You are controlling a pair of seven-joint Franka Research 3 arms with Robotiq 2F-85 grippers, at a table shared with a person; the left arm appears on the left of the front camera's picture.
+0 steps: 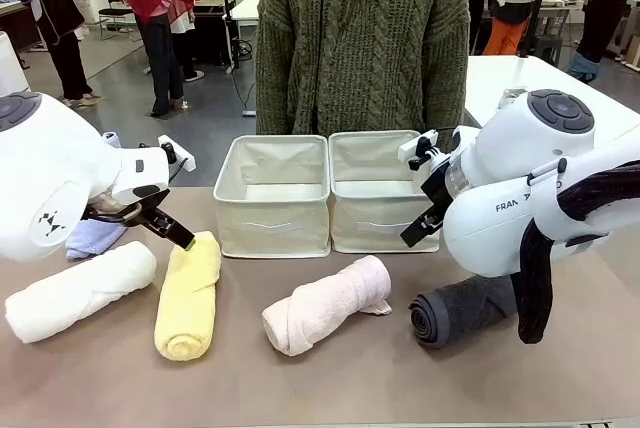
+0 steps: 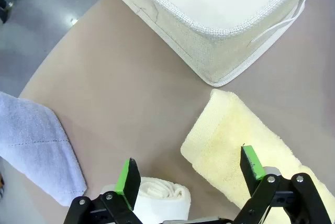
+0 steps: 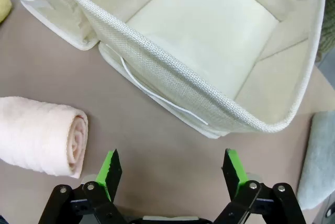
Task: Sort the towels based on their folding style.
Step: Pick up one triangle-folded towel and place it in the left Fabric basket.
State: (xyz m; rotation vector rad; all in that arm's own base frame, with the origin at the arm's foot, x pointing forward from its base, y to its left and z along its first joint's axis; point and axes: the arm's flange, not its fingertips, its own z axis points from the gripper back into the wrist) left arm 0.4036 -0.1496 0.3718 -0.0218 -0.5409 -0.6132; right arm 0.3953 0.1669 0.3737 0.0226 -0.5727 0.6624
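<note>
Closest to you, four rolled towels lie in a row on the table (image 1: 380, 388). The white roll (image 1: 80, 290) is on the left, then come the yellow roll (image 1: 188, 293), the pink roll (image 1: 325, 305) and the dark grey roll (image 1: 460, 310). The far end of the dark grey roll hides under your right arm. Just past the row, your left gripper (image 2: 191, 174) hangs low with its fingers spread wide and nothing in it. One green pad is over the end of the white roll and the other is over the far end of the yellow roll. The blue towel (image 2: 36, 145) lies near it, behind the white roll. Your right gripper (image 3: 171, 174) is spread wide too, with nothing in it, over bare table in front of the right box (image 3: 167, 77). The pink roll is to one side of it, and the pale grey-teal towel (image 3: 320, 161) peeks in at the other side. Farther back, the left box (image 1: 272, 223) and the right box stand side by side, touching. Behind them a person (image 1: 362, 38) in a green knit sweater stands at the far side of the table.
</note>
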